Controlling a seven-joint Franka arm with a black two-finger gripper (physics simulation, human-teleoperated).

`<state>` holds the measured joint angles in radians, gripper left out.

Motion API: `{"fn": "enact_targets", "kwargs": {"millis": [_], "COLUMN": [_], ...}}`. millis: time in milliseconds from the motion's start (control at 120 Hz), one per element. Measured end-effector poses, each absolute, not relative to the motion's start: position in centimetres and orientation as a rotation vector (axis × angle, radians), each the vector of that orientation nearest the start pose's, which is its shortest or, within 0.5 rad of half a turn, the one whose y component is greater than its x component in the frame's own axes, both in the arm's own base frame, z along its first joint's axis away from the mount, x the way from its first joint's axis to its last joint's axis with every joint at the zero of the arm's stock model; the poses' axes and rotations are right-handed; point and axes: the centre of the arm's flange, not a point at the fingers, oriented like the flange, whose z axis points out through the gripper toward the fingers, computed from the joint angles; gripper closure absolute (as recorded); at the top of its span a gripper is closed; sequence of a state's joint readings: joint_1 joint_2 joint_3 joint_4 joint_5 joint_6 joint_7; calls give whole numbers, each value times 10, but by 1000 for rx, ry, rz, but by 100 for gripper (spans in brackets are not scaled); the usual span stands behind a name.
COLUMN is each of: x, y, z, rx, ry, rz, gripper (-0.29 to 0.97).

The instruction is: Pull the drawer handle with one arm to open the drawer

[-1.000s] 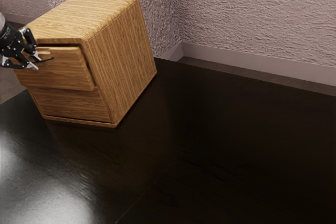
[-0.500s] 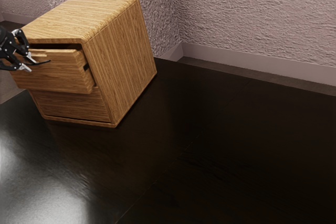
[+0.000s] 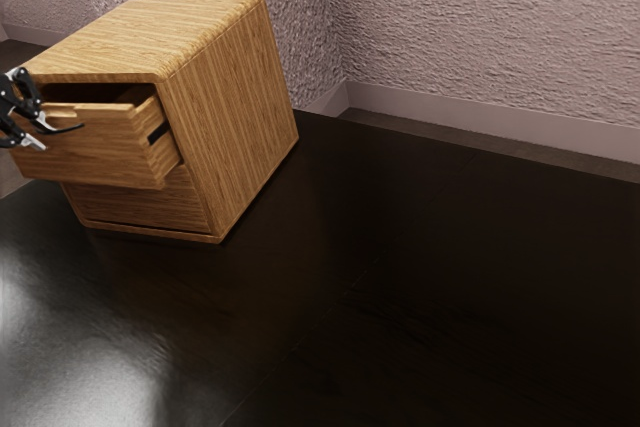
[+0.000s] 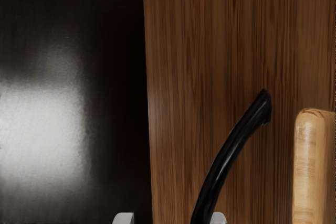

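Gripper point(image 3: 42, 123) clasping handle point(image 3: 64, 121), drawer point(image 3: 100, 142) partly out, dark tabletop point(image 3: 420, 287) alongside

1. You have a dark, glossy table top point(image 3: 450, 297) spreading across most of the exterior view.
2. You see a pale glare patch point(image 3: 50, 387) on it at the exterior view's lower left.
3. Behind it stands a rough, pinkish-grey wall point(image 3: 480, 27).
4. A plain baseboard point(image 3: 480, 112) runs along where the wall meets the floor.
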<state>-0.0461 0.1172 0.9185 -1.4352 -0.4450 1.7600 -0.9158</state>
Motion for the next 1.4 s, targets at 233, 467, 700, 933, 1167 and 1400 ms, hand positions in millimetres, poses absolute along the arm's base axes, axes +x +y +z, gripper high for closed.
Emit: {"fn": "enact_targets", "kwargs": {"millis": [233,467,700,933,1167,1400], "x": [422,406,395,388,380,367], "y": [412,416,413,411,411,409], "z": [676,680,680,679,677,683], "rx": [1713,1712,1728,1743,1753,1757], "ry": [2163,2158,2143,2137,2136,2120], "rz": [310,273,221,169,117,91], "gripper": [60,60,61,62,62,62]}}
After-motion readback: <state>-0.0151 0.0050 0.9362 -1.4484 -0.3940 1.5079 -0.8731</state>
